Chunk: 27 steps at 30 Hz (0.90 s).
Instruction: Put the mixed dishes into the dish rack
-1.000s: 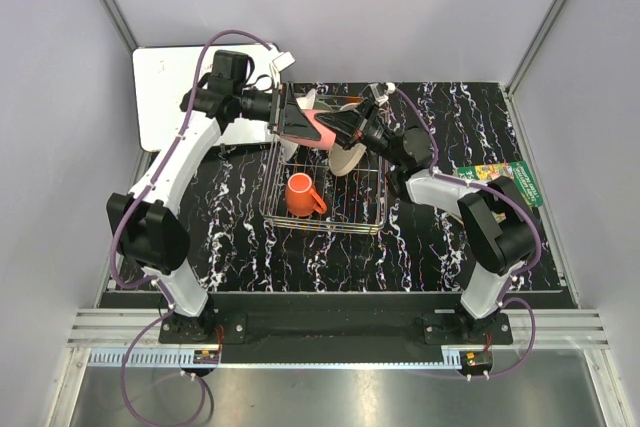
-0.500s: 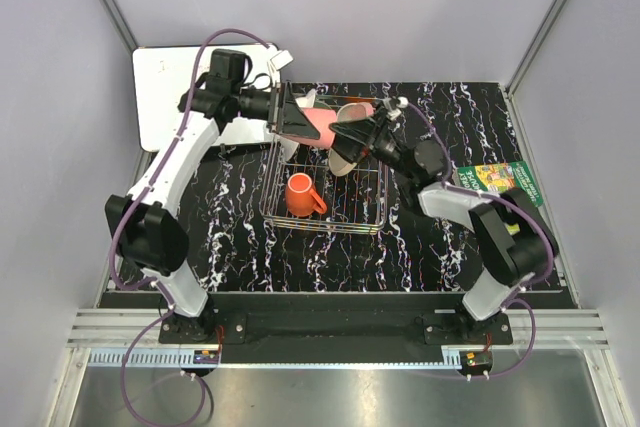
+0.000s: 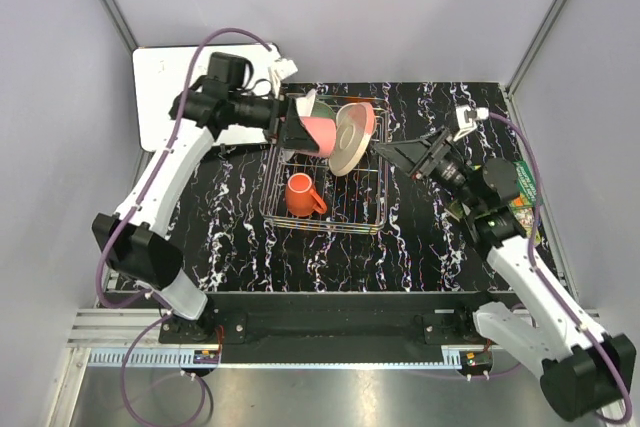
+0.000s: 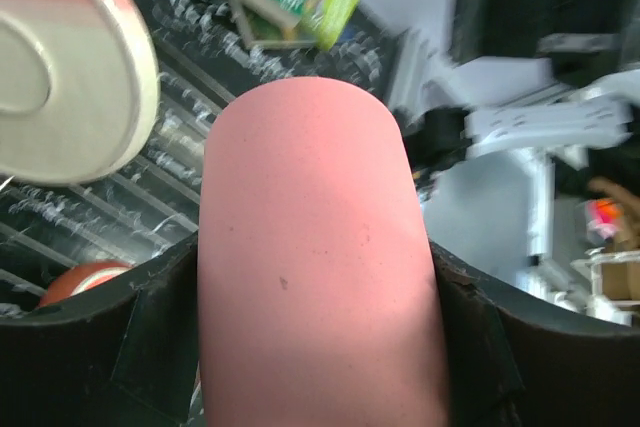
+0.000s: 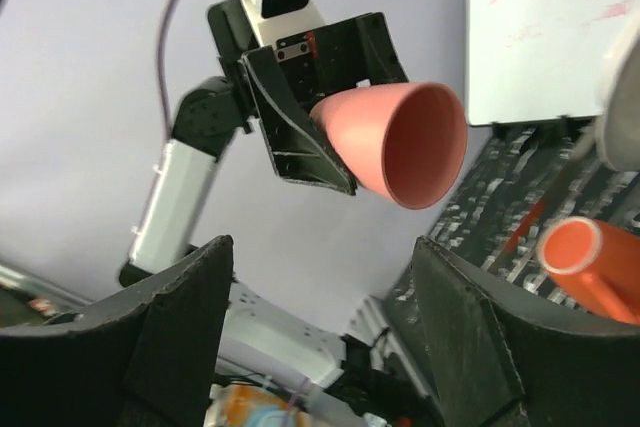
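My left gripper (image 3: 300, 132) is shut on the small pink cup (image 3: 318, 133), held on its side above the back of the dish rack (image 3: 322, 227). In the left wrist view the cup (image 4: 315, 267) fills the space between the dark fingers. The pink-and-cream plate (image 3: 350, 137) stands on edge in the rack's back part, just right of the cup. An orange mug (image 3: 300, 194) lies in the rack. My right gripper (image 3: 392, 154) is open and empty, hanging right of the rack, apart from the plate. The right wrist view faces the cup (image 5: 400, 142) and the mug (image 5: 590, 267).
A whiteboard (image 3: 165, 97) lies at the back left, behind the left arm. A green book (image 3: 525, 187) sits at the table's right edge, partly hidden by the right arm. The rack stands mid-table on the black marbled top (image 3: 230, 237).
My right gripper opened, let go of the pink cup and drew back to the right. The plate still stands in the rack. The left gripper still holds the cup.
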Each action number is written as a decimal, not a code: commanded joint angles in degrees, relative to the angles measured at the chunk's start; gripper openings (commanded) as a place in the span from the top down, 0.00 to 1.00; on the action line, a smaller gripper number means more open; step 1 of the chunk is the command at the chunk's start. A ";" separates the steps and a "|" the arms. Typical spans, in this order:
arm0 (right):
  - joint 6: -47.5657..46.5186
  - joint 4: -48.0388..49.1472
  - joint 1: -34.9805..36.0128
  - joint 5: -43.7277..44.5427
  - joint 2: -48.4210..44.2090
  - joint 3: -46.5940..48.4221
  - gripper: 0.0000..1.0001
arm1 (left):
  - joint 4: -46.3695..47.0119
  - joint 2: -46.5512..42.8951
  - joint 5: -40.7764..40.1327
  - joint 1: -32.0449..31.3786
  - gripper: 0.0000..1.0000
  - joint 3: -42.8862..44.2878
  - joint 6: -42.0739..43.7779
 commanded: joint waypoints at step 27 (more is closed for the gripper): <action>-18.23 -46.52 -0.43 33.70 -28.82 -1.35 0.22 | -14.05 20.31 -50.45 -30.90 1.00 10.49 27.93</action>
